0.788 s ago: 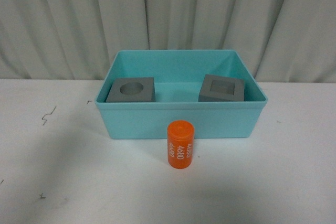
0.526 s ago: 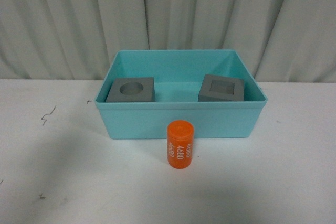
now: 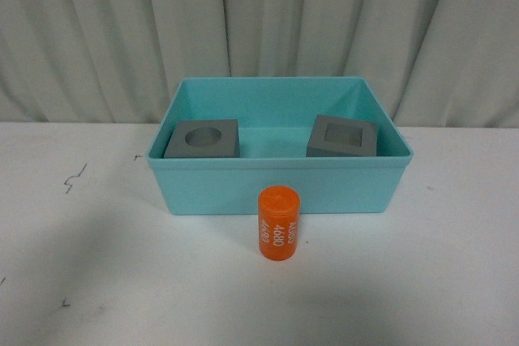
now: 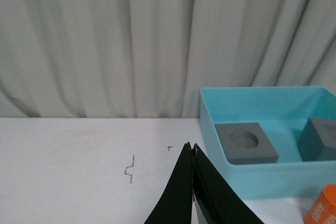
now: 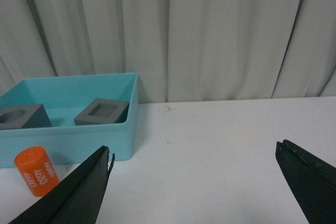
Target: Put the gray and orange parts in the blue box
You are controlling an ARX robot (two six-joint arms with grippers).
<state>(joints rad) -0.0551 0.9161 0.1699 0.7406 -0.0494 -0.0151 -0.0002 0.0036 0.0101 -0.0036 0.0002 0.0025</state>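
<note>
On the desk [image 3: 97,273], the orange cylinder [image 3: 279,224] stands just in front of the blue box [image 3: 276,190] with both gray cubes [image 3: 202,138] [image 3: 343,136] inside it, while the left jaws are pressed together and the right jaws gape wide, both holding nothing.

Lab-style test bench: bare white table [image 3: 97,281], pale curtain [image 3: 259,22] as a full backdrop.

Smooth plastic blue box [image 3: 280,188], matte gray cubes [image 3: 202,139], glossy orange cylinder [image 3: 279,224], cloth curtain [image 3: 259,18].
</note>
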